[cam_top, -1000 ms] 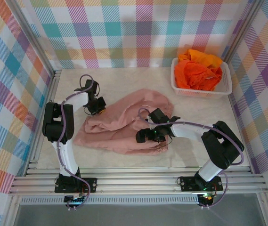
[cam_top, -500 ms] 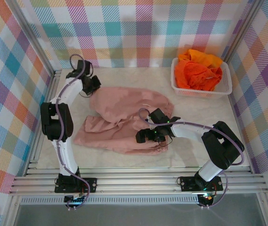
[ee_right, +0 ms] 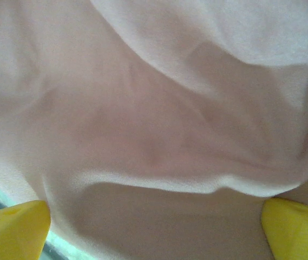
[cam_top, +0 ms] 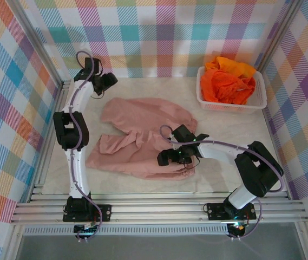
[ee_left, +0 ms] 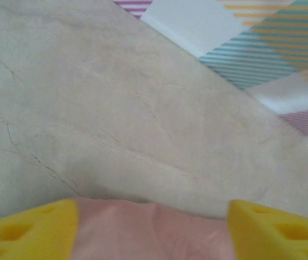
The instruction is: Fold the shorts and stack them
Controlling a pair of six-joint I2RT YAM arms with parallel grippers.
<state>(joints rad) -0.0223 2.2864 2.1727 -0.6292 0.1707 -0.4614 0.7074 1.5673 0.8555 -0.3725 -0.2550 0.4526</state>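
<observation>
pink shorts lie spread and rumpled across the middle of the tabletop. left fingers stand released, wide apart, at the far left corner. the far edge of the pink cloth lies between and below their tips, and bare pale tabletop runs ahead of them to the checked wall. right fingers are released too, spread wide and low over the near right part of the same pair. soft pink folds lie between the tips and ahead of them; whether the tips touch the cloth i cannot tell. most of the pink pair lies between the two sets of fingers, which are well apart. orange shorts sit heaped in a white basket at the far right corner, beyond and to the right of the right fingers and well away from the left fingers.
</observation>
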